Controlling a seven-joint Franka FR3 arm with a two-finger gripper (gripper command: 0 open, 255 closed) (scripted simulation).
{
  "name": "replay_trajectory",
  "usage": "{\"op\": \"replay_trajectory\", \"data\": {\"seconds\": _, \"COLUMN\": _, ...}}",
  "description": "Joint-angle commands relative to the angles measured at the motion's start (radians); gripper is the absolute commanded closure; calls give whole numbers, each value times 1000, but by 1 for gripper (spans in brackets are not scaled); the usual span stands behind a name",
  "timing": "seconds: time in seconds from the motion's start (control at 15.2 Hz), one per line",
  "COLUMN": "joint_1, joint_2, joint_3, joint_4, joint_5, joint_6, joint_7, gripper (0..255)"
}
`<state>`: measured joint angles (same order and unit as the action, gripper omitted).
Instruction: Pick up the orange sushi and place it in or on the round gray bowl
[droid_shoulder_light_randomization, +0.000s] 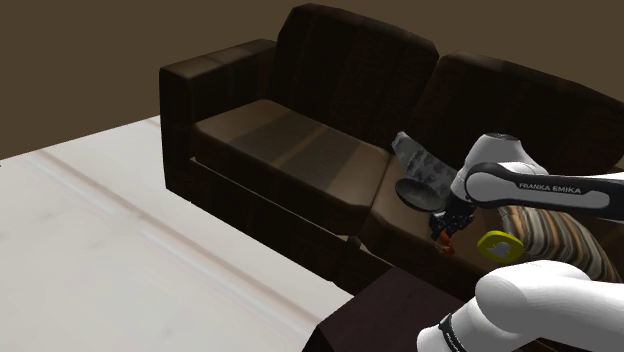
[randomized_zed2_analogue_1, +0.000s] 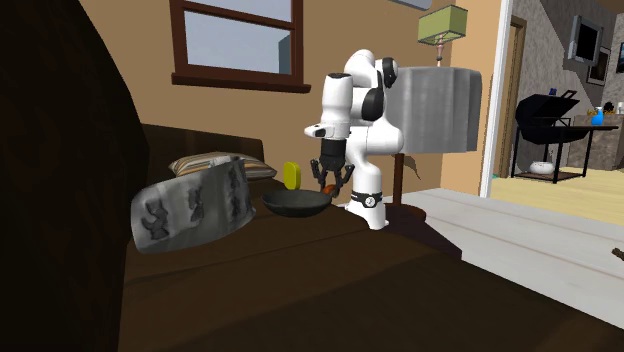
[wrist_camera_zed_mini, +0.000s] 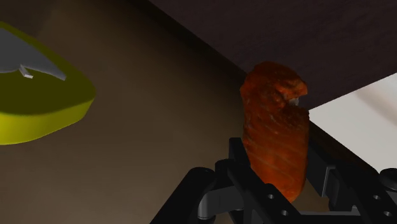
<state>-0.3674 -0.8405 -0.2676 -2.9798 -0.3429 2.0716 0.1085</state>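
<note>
The orange sushi (wrist_camera_zed_mini: 275, 133) is clasped between my two black fingers, ridged and standing up out of the jaws. In the shoulder view my gripper (droid_shoulder_light_randomization: 444, 240) hangs just above the sofa seat with the sushi (droid_shoulder_light_randomization: 446, 241) in it, right beside the round dark grey bowl (droid_shoulder_light_randomization: 420, 192). From the second exterior view the bowl (randomized_zed2_analogue_1: 296, 204) rests on the sofa cushion, and the gripper (randomized_zed2_analogue_1: 330, 184) is lifted just behind its rim, holding the sushi (randomized_zed2_analogue_1: 330, 187).
A yellow object (droid_shoulder_light_randomization: 498, 246) lies near the gripper on the sofa (droid_shoulder_light_randomization: 290, 140). A grey patterned cushion (randomized_zed2_analogue_1: 192, 213) and a striped pillow (droid_shoulder_light_randomization: 560, 238) lie on the seat. The sofa's front edge drops to a pale floor (droid_shoulder_light_randomization: 120, 260).
</note>
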Motion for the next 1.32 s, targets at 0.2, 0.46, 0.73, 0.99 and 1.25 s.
{"op": "replay_trajectory", "data": {"seconds": 0.2, "joint_1": 9, "joint_2": -42, "joint_3": 15, "joint_4": 44, "joint_5": 21, "joint_6": -85, "joint_7": -8, "gripper": 255}}
{"op": "replay_trajectory", "data": {"seconds": 0.46, "joint_1": 15, "joint_2": -69, "joint_3": 28, "joint_4": 86, "joint_5": 38, "joint_6": -153, "joint_7": -15, "gripper": 255}}
{"op": "replay_trajectory", "data": {"seconds": 0.73, "joint_1": 21, "joint_2": -88, "joint_3": 40, "joint_4": 131, "joint_5": 52, "joint_6": -217, "joint_7": -22, "gripper": 255}}
{"op": "replay_trajectory", "data": {"seconds": 0.99, "joint_1": 26, "joint_2": -100, "joint_3": 52, "joint_4": 178, "joint_5": 66, "joint_6": -276, "joint_7": -28, "gripper": 255}}
{"op": "replay_trajectory", "data": {"seconds": 1.25, "joint_1": 31, "joint_2": -107, "joint_3": 62, "joint_4": 229, "joint_5": 77, "joint_6": -332, "joint_7": -34, "gripper": 255}}
